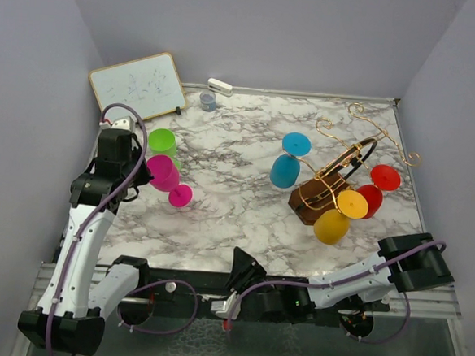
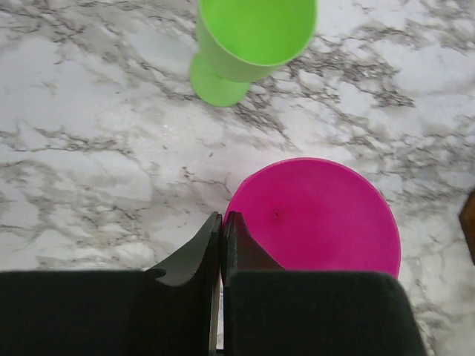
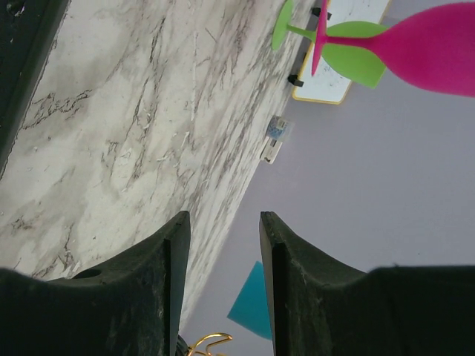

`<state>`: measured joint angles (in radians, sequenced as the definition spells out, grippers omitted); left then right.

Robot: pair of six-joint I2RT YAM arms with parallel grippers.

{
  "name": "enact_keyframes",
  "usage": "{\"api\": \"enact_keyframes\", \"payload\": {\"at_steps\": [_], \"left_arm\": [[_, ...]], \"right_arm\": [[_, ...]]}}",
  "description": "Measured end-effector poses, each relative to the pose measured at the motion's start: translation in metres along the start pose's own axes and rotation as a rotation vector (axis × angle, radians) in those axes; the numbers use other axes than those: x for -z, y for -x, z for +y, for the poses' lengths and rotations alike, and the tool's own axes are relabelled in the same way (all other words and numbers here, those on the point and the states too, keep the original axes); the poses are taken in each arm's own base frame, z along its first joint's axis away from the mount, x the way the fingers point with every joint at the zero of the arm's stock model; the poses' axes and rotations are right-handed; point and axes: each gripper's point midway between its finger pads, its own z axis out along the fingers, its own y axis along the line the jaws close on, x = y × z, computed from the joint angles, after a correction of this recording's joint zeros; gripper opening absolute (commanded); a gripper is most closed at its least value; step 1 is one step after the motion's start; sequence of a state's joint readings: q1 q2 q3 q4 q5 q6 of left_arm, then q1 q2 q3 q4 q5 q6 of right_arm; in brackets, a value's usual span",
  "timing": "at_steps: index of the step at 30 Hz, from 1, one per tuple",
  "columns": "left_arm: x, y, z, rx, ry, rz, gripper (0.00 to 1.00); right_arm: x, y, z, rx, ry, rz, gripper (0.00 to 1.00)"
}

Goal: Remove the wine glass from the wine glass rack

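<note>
Left claw [image 2: 221,219]: jaws closed on the rim of the pink wine glass [image 2: 319,219].
Table [image 1: 235,214], left side: the pink wine glass, held in the left claw, and the green wine glass [image 2: 252,37], standing upright, are close together, well apart from the rack.
Right claw [image 3: 223,216]: partly open, empty, low by the table's near edge.
Wine glass rack [image 1: 316,201]: right half of the table; the blue glass [image 1: 285,171], yellow glass [image 1: 332,225] and red glass [image 1: 372,200] hang bowl-down from its gold arms.
Top view only: the yellow and red glasses.
Count: five glasses, one rack.
</note>
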<state>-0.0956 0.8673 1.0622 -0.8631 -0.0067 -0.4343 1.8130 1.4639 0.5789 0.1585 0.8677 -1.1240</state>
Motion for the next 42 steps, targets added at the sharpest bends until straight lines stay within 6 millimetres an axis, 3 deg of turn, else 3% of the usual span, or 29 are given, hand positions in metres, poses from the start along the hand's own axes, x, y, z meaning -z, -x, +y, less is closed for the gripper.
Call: {"api": "enact_keyframes", "payload": {"at_steps": [12, 18, 25, 30, 35, 42], "left_arm": [[-0.028, 0.008, 0.070, -0.025, 0.412, 0.010, 0.00], [-0.024, 0.025, 0.102, 0.033, 0.544, -0.037, 0.00], [-0.048, 0.046, 0.127, 0.103, 0.625, -0.046, 0.00], [-0.067, 0.063, 0.133, 0.142, 0.630, -0.078, 0.00], [-0.090, 0.078, 0.122, 0.172, 0.549, -0.110, 0.00], [-0.112, 0.083, 0.120, 0.179, 0.533, -0.091, 0.02]], "right_arm": [[0.002, 0.000, -0.006, -0.021, -0.012, -0.004, 0.44], [0.004, -0.001, -0.009, -0.044, -0.021, -0.008, 0.44], [0.006, -0.003, -0.011, -0.069, -0.026, -0.009, 0.44], [0.011, -0.005, -0.020, -0.107, -0.048, -0.018, 0.44], [0.015, -0.006, -0.028, -0.130, -0.065, -0.026, 0.44], [0.016, -0.007, -0.030, -0.136, -0.070, -0.028, 0.44]]}}
